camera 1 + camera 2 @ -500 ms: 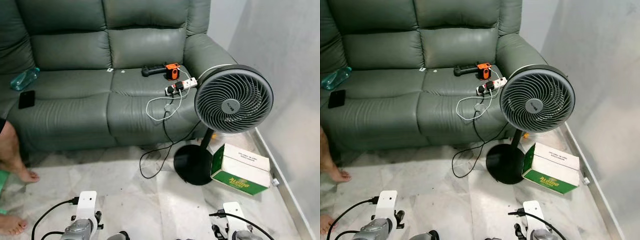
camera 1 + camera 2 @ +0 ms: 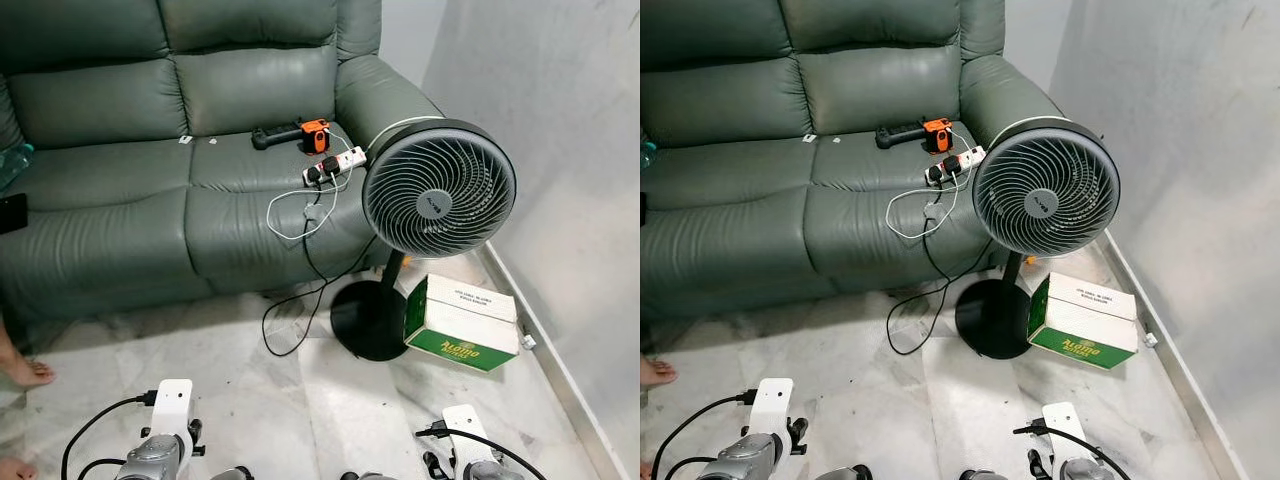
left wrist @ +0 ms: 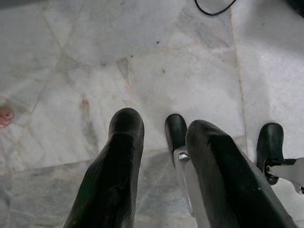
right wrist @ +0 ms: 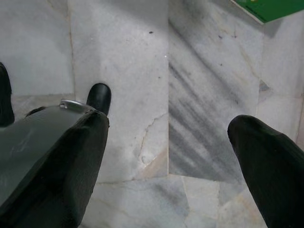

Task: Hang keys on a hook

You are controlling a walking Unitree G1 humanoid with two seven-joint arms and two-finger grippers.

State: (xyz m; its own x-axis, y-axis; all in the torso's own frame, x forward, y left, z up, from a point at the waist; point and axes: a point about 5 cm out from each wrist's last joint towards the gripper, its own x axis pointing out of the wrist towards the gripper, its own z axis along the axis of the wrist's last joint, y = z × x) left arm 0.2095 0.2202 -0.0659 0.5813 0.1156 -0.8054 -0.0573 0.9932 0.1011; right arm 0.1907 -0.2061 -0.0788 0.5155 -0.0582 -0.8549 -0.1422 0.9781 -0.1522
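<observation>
Marble floor (image 3: 180,57) below; left hand (image 3: 164,137) narrowly parted, right hand (image 4: 168,137) wide apart, both empty.

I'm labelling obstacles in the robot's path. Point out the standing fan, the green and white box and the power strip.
standing fan (image 2: 438,203), left eye view, centre of its round grille.
green and white box (image 2: 462,312), left eye view, its white top face.
power strip (image 2: 333,165), left eye view, middle of its white body on the sofa seat.
</observation>
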